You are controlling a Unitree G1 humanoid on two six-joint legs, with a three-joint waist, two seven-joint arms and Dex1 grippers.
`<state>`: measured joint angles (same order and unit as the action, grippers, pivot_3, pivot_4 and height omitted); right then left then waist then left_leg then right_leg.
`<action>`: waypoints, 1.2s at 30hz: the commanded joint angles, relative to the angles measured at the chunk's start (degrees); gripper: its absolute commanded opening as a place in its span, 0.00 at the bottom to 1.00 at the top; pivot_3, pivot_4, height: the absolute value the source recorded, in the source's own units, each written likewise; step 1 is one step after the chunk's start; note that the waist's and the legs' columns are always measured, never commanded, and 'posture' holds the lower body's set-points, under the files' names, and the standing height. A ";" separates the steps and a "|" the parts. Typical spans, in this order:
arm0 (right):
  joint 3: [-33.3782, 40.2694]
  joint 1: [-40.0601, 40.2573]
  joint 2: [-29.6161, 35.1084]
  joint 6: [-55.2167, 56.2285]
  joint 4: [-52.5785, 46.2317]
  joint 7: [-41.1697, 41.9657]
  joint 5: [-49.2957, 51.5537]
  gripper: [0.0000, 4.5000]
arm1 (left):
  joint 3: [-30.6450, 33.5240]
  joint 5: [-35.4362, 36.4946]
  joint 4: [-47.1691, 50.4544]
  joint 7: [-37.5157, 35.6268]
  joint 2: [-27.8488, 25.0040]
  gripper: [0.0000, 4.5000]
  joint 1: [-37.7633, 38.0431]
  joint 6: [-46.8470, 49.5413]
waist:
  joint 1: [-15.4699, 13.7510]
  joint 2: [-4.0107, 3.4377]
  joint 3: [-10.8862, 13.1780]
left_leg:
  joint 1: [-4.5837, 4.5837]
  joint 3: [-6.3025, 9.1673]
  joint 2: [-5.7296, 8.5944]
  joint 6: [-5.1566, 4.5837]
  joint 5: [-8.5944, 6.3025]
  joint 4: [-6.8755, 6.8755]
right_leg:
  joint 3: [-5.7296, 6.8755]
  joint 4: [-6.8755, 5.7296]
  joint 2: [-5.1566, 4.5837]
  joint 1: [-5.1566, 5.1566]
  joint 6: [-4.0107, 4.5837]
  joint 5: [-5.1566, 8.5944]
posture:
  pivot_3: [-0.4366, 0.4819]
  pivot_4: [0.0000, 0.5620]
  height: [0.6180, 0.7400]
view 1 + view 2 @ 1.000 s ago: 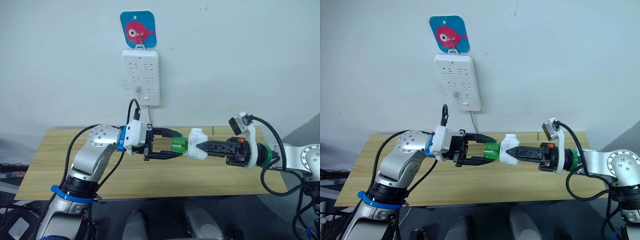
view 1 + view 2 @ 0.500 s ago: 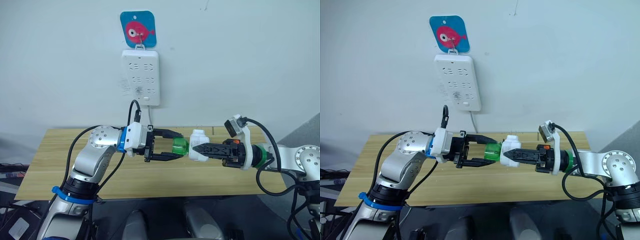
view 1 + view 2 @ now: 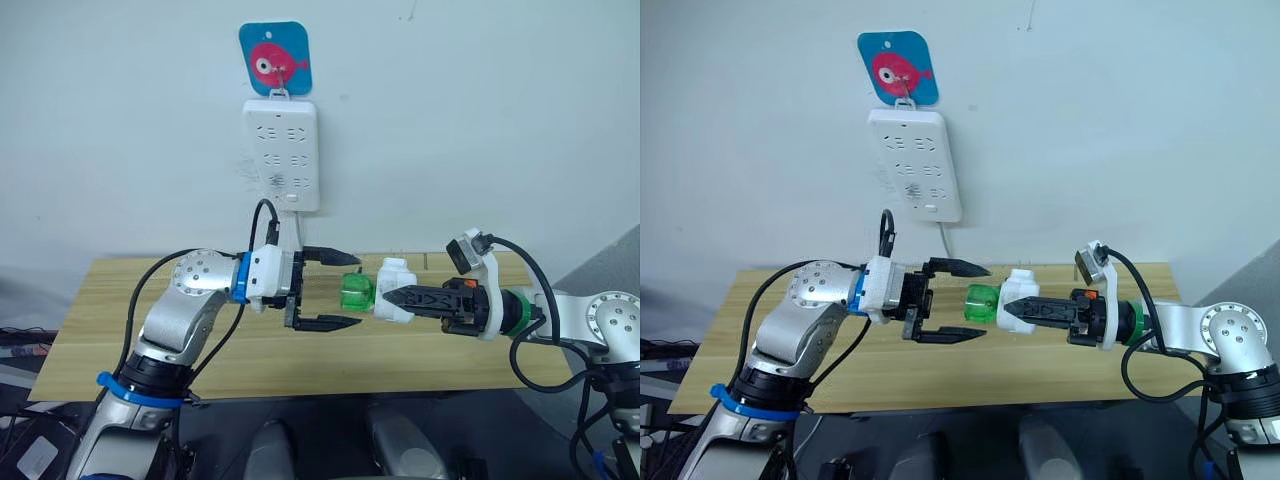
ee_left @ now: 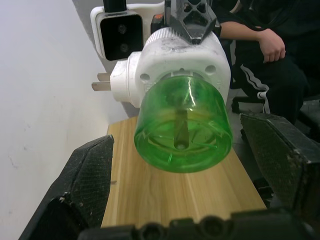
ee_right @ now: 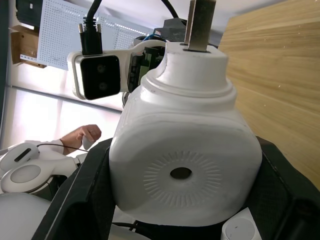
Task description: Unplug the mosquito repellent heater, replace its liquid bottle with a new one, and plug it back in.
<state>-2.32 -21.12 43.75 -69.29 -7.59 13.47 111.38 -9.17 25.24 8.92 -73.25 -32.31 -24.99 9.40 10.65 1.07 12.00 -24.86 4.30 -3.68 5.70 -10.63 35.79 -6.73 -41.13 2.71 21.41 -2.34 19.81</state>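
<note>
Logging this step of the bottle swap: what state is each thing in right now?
Mosquito repellent heater: unplugged, held in mid-air above the table, green bottle attached.
Green bottle: on the heater, between the left tool's fingers, untouched.
Left tool: open.
Right tool: shut on the heater.
Power strip: hung on the wall, sockets empty.

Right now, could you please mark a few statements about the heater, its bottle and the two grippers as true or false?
1. The right gripper is shut on the mosquito repellent heater. True.
2. The left gripper is clamped on the green bottle. False: its fingers are spread apart on either side of the bottle, not touching it.
3. The heater is plugged into the power strip. False: it is held in the air over the wooden table, prongs bare.
4. The green bottle is attached to the heater. True.
5. The power strip lies flat on the table. False: it hangs on the wall.
</note>
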 commanded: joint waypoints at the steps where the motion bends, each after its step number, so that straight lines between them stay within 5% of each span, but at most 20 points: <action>1: 1.61 -0.03 0.55 -0.27 -1.80 1.11 1.62 0.67 | 1.05 0.65 3.05 -0.13 -0.72 1.00 0.35 -0.92 | -0.01 0.00 0.00 | 0.00 0.00 0.00 0.00 0.00 0.00 | 0.00 0.00 0.00 0.00 0.00 0.00 | 0.27 0.28 0.93; 10: 1.08 -0.49 1.12 -1.02 -1.79 1.87 1.62 0.67 | 0.30 0.88 2.46 -1.28 0.00 1.00 -0.95 -1.44 | -0.12 0.00 0.00 | 0.00 0.00 0.00 0.00 0.00 0.00 | 0.00 0.00 0.00 0.00 0.00 0.00 | 0.27 0.28 0.93; 18: 1.02 -0.22 1.24 -0.96 -2.40 1.95 1.62 0.67 | -0.60 0.09 1.48 -1.47 1.42 0.52 -1.66 -2.00 | -0.07 0.00 0.00 | 0.00 -0.01 0.00 0.00 0.00 0.00 | -0.01 0.00 0.00 0.00 0.00 0.00 | 0.26 0.28 0.93; 32: 0.81 0.08 1.94 -2.03 -2.84 4.83 1.62 0.67 | -1.12 -0.53 1.46 -1.56 3.18 0.51 -1.16 -3.83 | -0.05 0.00 0.00 | 0.00 0.00 0.00 0.00 0.00 0.00 | -0.01 0.00 0.00 0.00 0.00 0.00 | 0.26 0.28 0.93; 36: 1.83 1.02 3.82 -2.00 -2.81 5.26 1.62 0.97 | -0.84 -0.58 1.39 -0.98 3.55 0.51 -0.74 -4.25 | -0.06 0.00 0.00 | 0.00 -0.01 0.00 0.00 0.00 0.00 | 0.00 0.00 0.00 0.00 0.00 0.00 | 0.26 0.28 0.93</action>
<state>-2.24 -20.64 46.30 -70.85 -8.78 17.44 111.52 -9.90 24.64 9.11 -74.71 -28.93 -25.53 6.00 10.59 1.07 12.00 -24.86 4.29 -3.69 5.69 -10.63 35.79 -6.73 -41.12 2.71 21.42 -2.34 19.81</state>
